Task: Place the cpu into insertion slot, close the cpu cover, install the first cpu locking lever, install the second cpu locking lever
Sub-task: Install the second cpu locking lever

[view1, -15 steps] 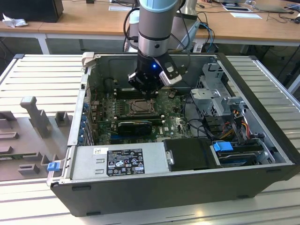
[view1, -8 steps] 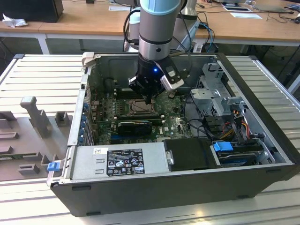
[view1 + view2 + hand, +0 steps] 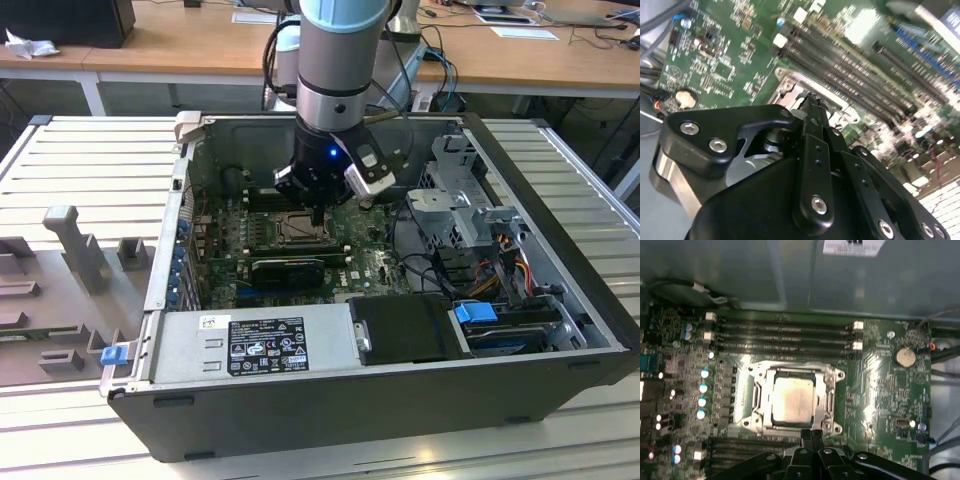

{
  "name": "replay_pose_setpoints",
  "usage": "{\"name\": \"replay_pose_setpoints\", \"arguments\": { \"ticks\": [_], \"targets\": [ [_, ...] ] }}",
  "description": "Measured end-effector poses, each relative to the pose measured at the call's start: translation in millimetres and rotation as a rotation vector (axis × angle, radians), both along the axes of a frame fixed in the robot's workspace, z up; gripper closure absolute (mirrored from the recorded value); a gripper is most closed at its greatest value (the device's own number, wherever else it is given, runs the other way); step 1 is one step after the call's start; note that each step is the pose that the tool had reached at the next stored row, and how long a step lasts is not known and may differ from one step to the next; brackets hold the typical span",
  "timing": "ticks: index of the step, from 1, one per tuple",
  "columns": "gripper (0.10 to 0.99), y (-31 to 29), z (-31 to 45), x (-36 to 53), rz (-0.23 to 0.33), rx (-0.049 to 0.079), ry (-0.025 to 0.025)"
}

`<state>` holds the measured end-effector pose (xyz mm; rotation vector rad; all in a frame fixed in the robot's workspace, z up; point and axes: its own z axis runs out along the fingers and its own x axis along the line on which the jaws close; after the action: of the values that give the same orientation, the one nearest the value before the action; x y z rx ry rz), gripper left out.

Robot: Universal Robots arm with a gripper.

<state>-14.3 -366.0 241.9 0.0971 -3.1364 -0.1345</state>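
In the first wrist view the cpu (image 3: pixel 792 399), a pale silver-beige square, lies flat in the insertion slot (image 3: pixel 751 374) on the green board. The cpu cover (image 3: pixel 825 395), a thin silver frame, lies down around it with the chip showing through its window. My gripper (image 3: pixel 811 438) stands at the socket's edge, its black fingertips pressed together and holding nothing. The second wrist view shows the same shut gripper (image 3: pixel 812 100) just above the socket's metal rim (image 3: pixel 790 82). In the exterior view the gripper (image 3: pixel 318 216) reaches down inside the open computer case, over the insertion slot (image 3: pixel 292 230).
Long black memory slots (image 3: pixel 785 335) run beside the socket, with a coin battery (image 3: pixel 904 357) near them. A long black card (image 3: pixel 288 268), the power supply (image 3: pixel 265 345), a drive cage (image 3: pixel 465 200) and cables (image 3: pixel 500 270) crowd the case. Grey fixtures (image 3: pixel 70 250) stand outside it.
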Motion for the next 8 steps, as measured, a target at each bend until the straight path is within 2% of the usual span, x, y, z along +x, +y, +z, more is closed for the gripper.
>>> {"name": "replay_pose_setpoints", "arguments": {
  "ticks": [2,4,5,8],
  "targets": [
    [0.980,-7.6,-0.6,-0.6,0.000,0.008,0.0057],
    [0.980,-8.9,-1.1,-6.4,0.000,0.017,0.0057],
    [0.980,-9.6,-1.7,-12.1,0.000,0.020,0.0057],
    [0.980,-10.1,-2.8,-22.1,0.000,0.023,0.0056]
  ]
}}
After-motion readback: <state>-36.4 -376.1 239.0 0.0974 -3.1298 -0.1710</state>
